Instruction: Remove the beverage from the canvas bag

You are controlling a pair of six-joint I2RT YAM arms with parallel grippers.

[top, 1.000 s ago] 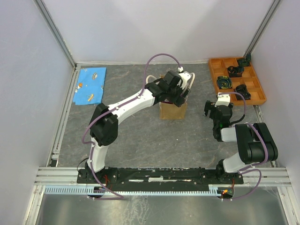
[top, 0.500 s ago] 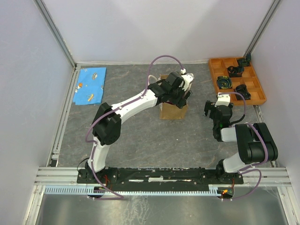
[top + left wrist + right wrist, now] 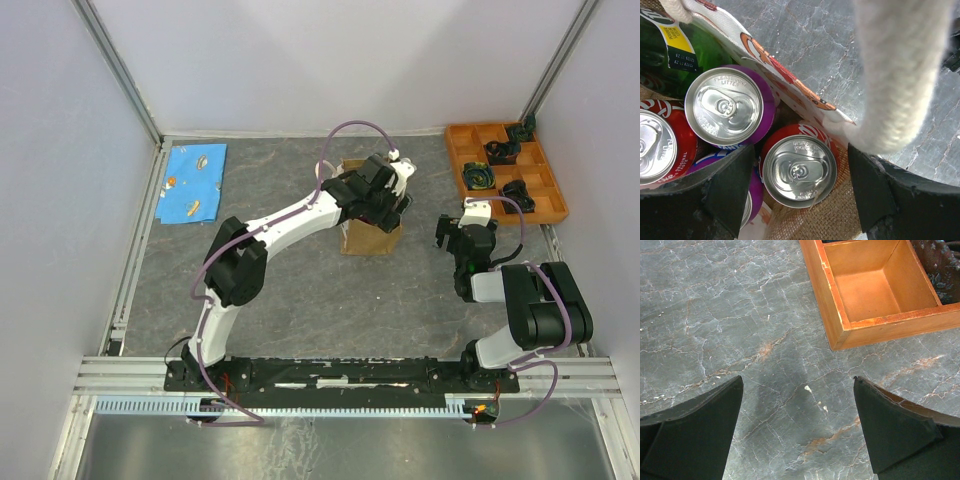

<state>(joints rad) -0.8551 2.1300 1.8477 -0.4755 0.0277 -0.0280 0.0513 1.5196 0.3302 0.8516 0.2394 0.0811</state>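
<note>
The left gripper [image 3: 800, 150] hangs over the open mouth of the canvas bag [image 3: 368, 238], jaws spread wide and empty, straddling a red can [image 3: 799, 171] that stands upright just inside the bag's rim. This is likely the beverage to lift, being the can nearest the edge. The left arm stretches far forward to the bag with its wrist pitched steeply down, a white rope handle [image 3: 900, 75] draped beside one finger. The right gripper [image 3: 798, 382], also spread and empty, sits low to the right of the bag, out of the way.
</note>
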